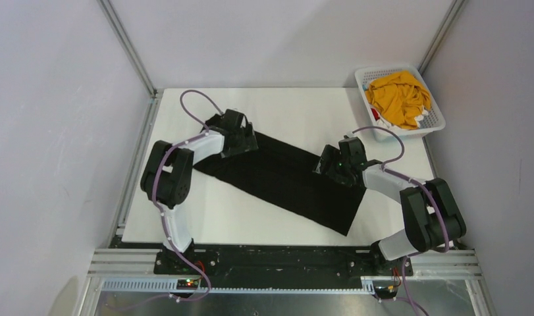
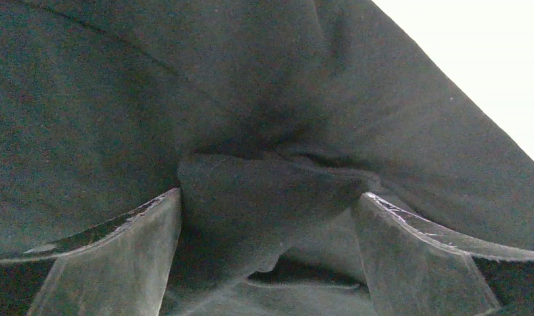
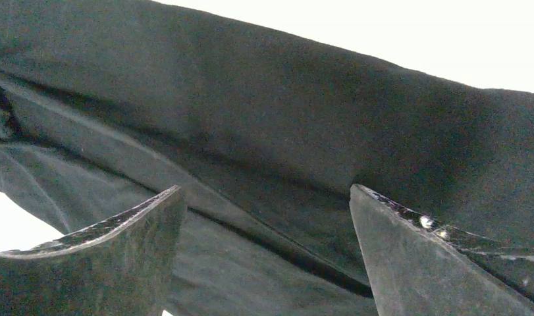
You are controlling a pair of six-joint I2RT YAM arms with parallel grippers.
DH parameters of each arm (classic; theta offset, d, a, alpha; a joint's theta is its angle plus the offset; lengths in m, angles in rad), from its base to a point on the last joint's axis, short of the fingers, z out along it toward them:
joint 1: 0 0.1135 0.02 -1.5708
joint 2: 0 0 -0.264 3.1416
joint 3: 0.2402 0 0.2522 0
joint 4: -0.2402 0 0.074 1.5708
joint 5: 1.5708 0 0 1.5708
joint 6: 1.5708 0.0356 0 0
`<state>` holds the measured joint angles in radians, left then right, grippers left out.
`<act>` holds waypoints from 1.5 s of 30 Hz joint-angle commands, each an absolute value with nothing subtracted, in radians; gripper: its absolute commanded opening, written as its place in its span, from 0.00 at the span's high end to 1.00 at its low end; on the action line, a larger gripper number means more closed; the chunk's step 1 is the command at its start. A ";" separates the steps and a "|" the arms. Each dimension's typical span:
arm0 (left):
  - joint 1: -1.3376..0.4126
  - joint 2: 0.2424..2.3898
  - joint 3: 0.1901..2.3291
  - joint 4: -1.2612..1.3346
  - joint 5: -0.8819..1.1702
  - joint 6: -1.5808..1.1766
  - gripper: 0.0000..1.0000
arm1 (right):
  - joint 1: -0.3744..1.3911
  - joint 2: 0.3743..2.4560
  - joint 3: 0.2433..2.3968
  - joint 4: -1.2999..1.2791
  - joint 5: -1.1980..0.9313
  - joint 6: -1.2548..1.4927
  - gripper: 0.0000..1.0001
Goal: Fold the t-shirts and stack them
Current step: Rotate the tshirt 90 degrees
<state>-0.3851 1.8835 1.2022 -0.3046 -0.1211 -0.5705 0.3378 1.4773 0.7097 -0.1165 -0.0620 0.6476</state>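
Note:
The black t-shirt (image 1: 284,184) lies on the white table (image 1: 303,108) as a long folded strip running from the back left to the front right. My left gripper (image 1: 246,145) is low over its back left end. In the left wrist view that gripper (image 2: 270,194) is open, with a raised fold of the black t-shirt (image 2: 264,204) between its fingers. My right gripper (image 1: 325,166) is at the strip's far edge, right of the middle. In the right wrist view it (image 3: 267,187) is open over a folded edge of the black t-shirt (image 3: 284,151). The mustard-yellow t-shirt (image 1: 399,99) lies in the basket.
A white plastic lattice basket (image 1: 436,122) stands at the table's back right corner; a bit of red cloth (image 1: 374,116) shows beside the yellow shirt. Metal frame posts and grey walls close in the table at the back and on both sides.

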 commanded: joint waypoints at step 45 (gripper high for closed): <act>-0.232 2.195 1.551 -0.332 0.164 -0.761 0.00 | 1.018 1.444 0.740 -0.259 -0.074 0.624 0.01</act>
